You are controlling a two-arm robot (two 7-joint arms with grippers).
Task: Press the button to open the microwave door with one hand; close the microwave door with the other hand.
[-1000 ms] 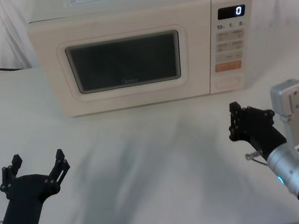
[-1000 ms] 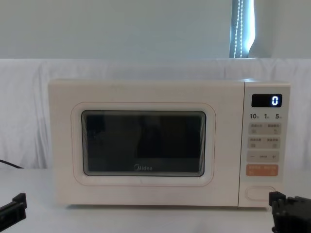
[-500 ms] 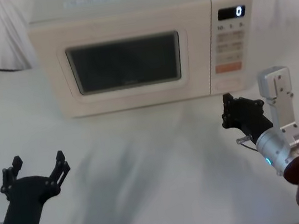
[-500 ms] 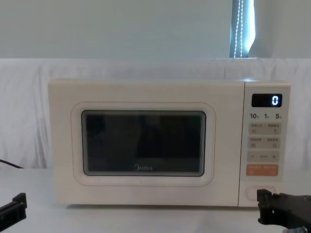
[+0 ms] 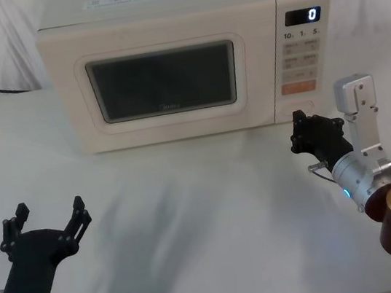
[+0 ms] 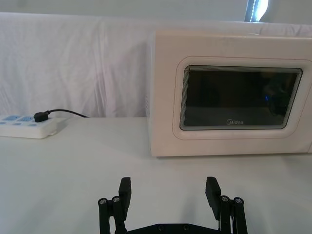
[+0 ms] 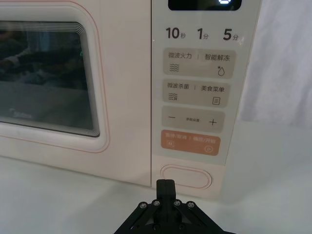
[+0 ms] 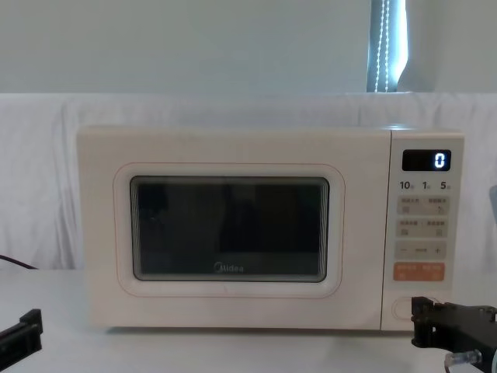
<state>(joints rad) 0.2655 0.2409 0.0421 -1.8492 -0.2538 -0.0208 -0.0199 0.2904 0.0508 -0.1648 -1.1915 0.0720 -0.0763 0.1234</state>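
A: What is sitting on the far left?

B: A power strip is lying on the table, well away from everything else. Closer to the robot, the left end effector is hovering low over the table, well apart from the oven. Its fingers are spread wide and it is holding nothing.

A: And in the middle?

B: The microwave is standing at the back of the table. The microwave door is sitting flat and closed, and its dark window is looking right at us.

A: So the door is not open yet?

B: Not yet. I think the job is only just starting. The press is not done, so the opening and the closing are both waiting.

A: What is on the right?

B: The button is sitting at the bottom of the control panel, under the orange one. The right end effector is pointing at it and is very near, just below and in front of it. I cannot tell if it is touching. Its fingers are pinched together into one tip and are holding nothing.

A: What is left to do?

B: I think the right one is going to push the button, then the left one is going to swing the door shut.
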